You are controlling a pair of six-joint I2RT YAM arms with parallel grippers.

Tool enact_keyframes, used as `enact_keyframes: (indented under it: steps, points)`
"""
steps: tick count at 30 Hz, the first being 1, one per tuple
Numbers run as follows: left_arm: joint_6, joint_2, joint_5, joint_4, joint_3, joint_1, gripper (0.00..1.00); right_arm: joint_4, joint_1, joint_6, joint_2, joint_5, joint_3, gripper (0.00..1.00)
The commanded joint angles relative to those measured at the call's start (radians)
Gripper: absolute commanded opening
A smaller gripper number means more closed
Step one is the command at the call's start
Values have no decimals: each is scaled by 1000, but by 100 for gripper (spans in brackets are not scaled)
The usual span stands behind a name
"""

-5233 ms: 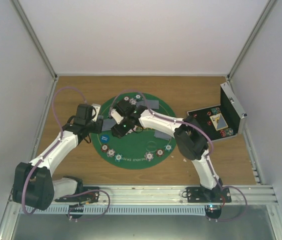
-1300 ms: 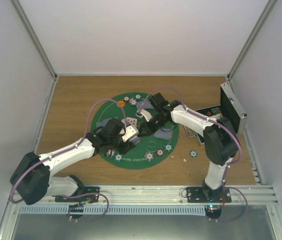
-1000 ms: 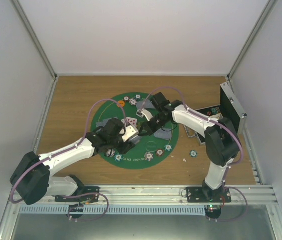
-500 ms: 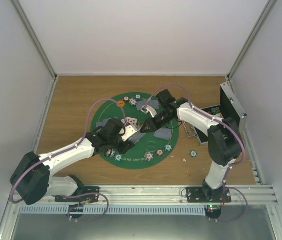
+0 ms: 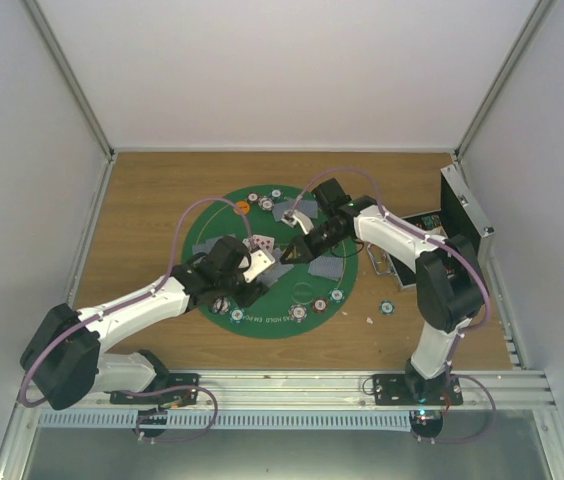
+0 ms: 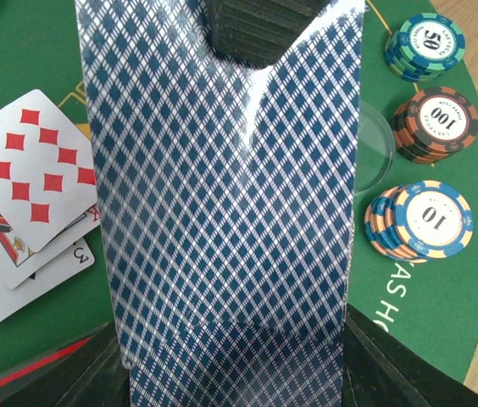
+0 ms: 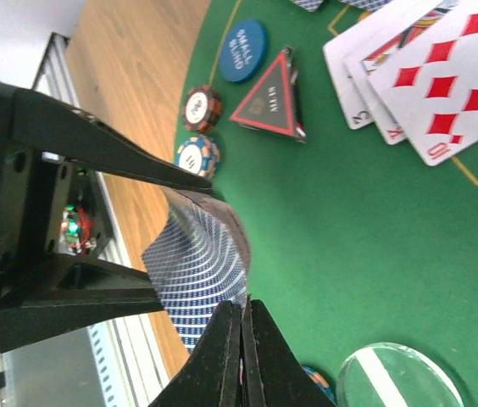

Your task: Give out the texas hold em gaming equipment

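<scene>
Light, slick and springy, the blue-backed card [image 7: 198, 270] bows above the green felt mat [image 7: 375, 254], squeezed edgewise in the left hand [image 5: 259, 268], while the right hand [image 7: 241, 332] is closed on its free edge, likely the best hold.

a blue-backed card [image 6: 222, 212] fills the view, face-up cards [image 6: 27, 186] left and chip stacks [image 6: 434, 123] right on green felt [image 6: 19, 51].

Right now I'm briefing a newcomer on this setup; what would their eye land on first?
A blue-patterned card fills the left wrist view, held bowed in the left gripper, with the right gripper pinching its far edge. Around it on the green mat lie face-up cards and chip stacks.
</scene>
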Motion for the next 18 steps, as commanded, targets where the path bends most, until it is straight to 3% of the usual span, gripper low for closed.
enact_keyframes:
  steps: [1,9,14,18]
  points:
    - [3,-6,-29,52,-10,11,55,42,-18,47,-4,135,7,1]
    - [-39,-1,-54,50,7,223,55,24,-94,37,51,303,54,1]
    - [-53,3,-49,41,22,321,55,23,-59,-17,128,210,100,0]
    - [-58,1,-43,40,19,329,55,8,-19,-60,219,130,158,0]
